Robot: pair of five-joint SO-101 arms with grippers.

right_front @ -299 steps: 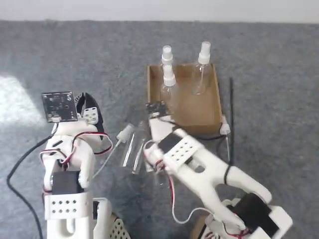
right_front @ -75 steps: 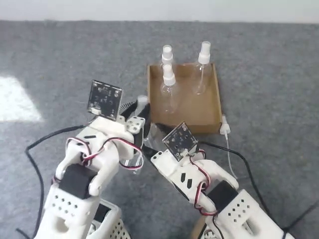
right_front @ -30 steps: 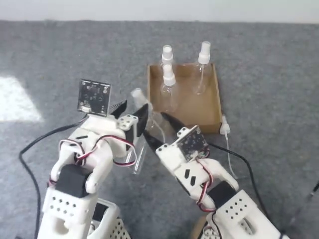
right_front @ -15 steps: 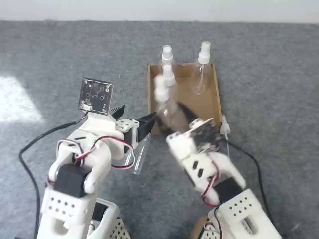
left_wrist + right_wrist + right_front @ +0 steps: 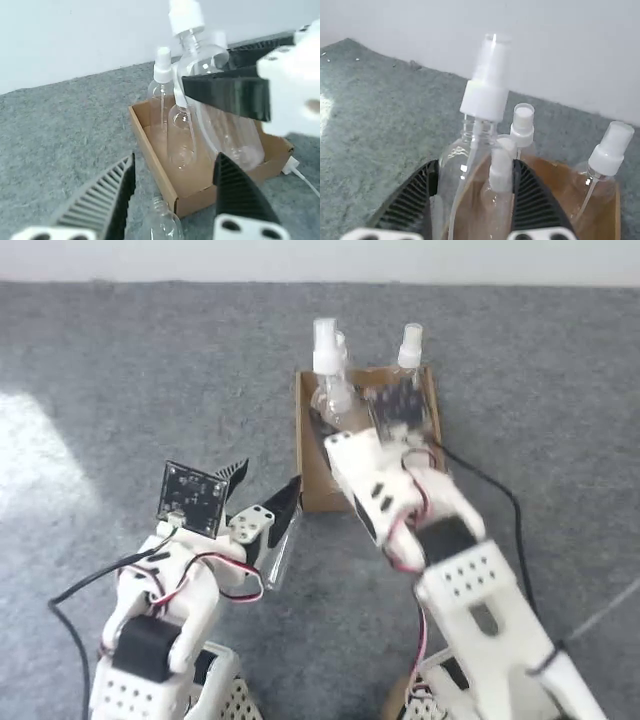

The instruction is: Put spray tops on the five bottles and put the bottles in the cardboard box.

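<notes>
Spray bottle (image 5: 326, 350), top already fitted, stands tilted in the clenched right end effector (image 5: 474, 172) at the upper centre of the high view. Its long axis leans off the vertical and its base is over the left half of the cardboard box (image 5: 300, 445). The jaws grip the clear body from both sides, below the neck. The box lies straight beneath this end effector, so the coming move looks like a plain descent and release. Whether the base already touches the box floor cannot be told. Three capped bottles (image 5: 611, 147) stand in the box close beside the held one, and a sideways slip could knock them. The left end effector (image 5: 268, 478), lower left of centre, is spread wide and grasps nothing. Just by its tips an uncapped bottle (image 5: 281, 552) lies on the grey tabletop (image 5: 120, 360), its long axis running up the frame toward the box's near wall. The left arm is the nearer to it.
</notes>
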